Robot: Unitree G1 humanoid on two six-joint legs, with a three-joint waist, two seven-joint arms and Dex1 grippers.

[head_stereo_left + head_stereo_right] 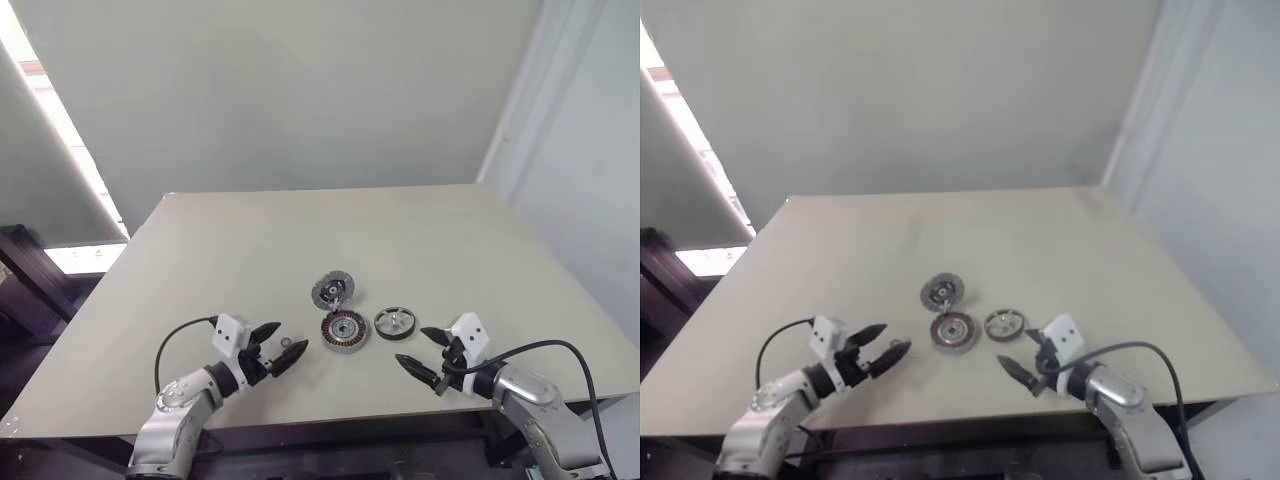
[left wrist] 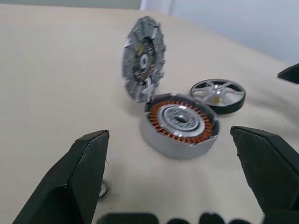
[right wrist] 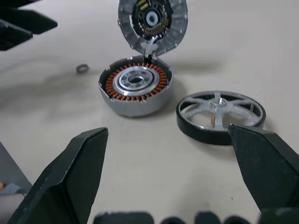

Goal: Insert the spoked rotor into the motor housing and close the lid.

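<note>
The motor housing (image 1: pixel 344 330), a round disc with copper windings around a silver centre, lies on the table's near middle. Its lid (image 1: pixel 331 291), ribbed and grey, stands hinged upright at the housing's far edge (image 3: pixel 152 21). The spoked rotor (image 1: pixel 396 322), a silver wheel with a dark rim, lies flat just right of the housing (image 3: pixel 219 115). My left gripper (image 1: pixel 276 349) is open, left of the housing, with nothing between its fingers (image 2: pixel 84 172). My right gripper (image 1: pixel 424 352) is open too, just near and right of the rotor, holding nothing.
A small metal ring (image 1: pixel 287 346) lies on the table by the left gripper's tips, seen also as a ring (image 3: pixel 82 68) in the right wrist view. The beige table (image 1: pixel 300 230) stretches wide behind the parts; its front edge runs close beneath both arms.
</note>
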